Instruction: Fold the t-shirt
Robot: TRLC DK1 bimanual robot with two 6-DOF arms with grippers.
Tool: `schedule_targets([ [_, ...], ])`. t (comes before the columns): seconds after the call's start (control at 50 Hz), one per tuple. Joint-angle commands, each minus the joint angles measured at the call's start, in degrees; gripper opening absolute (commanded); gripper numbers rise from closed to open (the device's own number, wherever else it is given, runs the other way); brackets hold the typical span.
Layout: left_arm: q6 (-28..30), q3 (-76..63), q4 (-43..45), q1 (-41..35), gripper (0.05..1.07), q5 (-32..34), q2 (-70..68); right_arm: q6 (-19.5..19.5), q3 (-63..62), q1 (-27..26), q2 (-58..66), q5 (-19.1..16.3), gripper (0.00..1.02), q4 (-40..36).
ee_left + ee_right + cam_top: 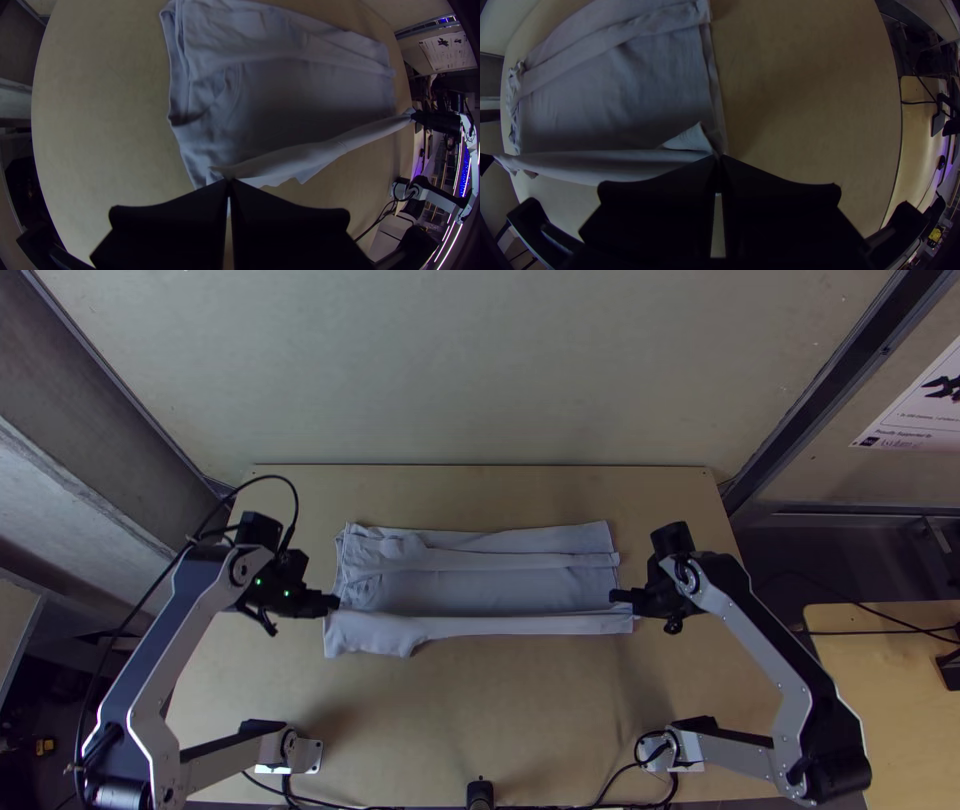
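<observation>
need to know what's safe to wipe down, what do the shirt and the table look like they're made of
The shirt looks like a soft, matte knit fabric, perhaps cotton: it creases finely and bends in loose folds. The table seems to be wood or a wood-look board, light and smooth with a dull finish; its pale tan colour suggests that, though a laminate is possible.

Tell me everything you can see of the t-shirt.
The pale grey-blue t-shirt looks soft. It lies across the table, its far side folded inward in a long band, its left end wrinkled. Along its near side, a strip is stretched between the left claw and right claw, both closed on it.
</observation>
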Motion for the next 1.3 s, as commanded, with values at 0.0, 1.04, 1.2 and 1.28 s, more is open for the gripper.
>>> schedule_targets([
  [0.0,0.96,5.35,-0.85,0.94,0.08,0.27,4.17,-1.09,3.65,-1.03,3.15,1.15,0.03,0.18],
  [1.04,-0.62,32.77,4.86,3.32,0.08,-0.69,37.30,-1.18,37.31,-3.58,36.37,1.85,0.03,0.97],
  [1.2,-3.43,33.47,8.64,3.23,0.42,-0.87,40.38,-1.00,40.39,-4.28,40.06,1.85,0.40,0.97],
  [1.28,-4.66,33.65,9.78,3.32,1.05,-0.78,41.52,-1.00,42.32,-5.25,41.20,1.94,0.61,1.05],
])
